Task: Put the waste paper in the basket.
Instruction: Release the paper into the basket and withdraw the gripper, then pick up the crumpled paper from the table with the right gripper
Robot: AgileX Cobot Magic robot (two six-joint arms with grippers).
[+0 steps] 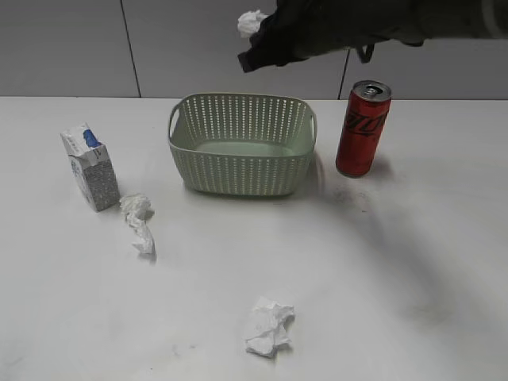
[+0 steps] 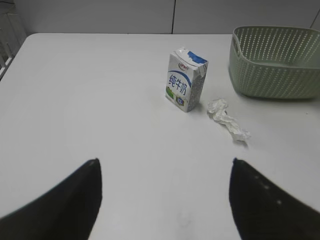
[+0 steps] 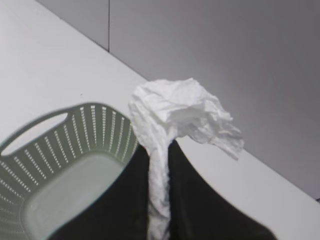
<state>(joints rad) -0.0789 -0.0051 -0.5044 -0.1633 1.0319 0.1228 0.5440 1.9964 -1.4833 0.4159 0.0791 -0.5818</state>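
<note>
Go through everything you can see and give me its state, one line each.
Basket: upright, empty.
Held paper wad: pinched in the right gripper, above the basket.
Left paper wad: on the table.
Front paper wad: on the table.
Can: upright.
Carton: upright, top closed.
Left gripper: open, empty.

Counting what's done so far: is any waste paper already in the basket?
No, the basket shows only its bare floor; the right claw holds one wad above.

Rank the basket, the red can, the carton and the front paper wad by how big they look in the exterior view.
1. Basket
2. Can and carton: look alike, not ranked
3. Front wad, though it lies nearest the camera, which flatters it
</note>
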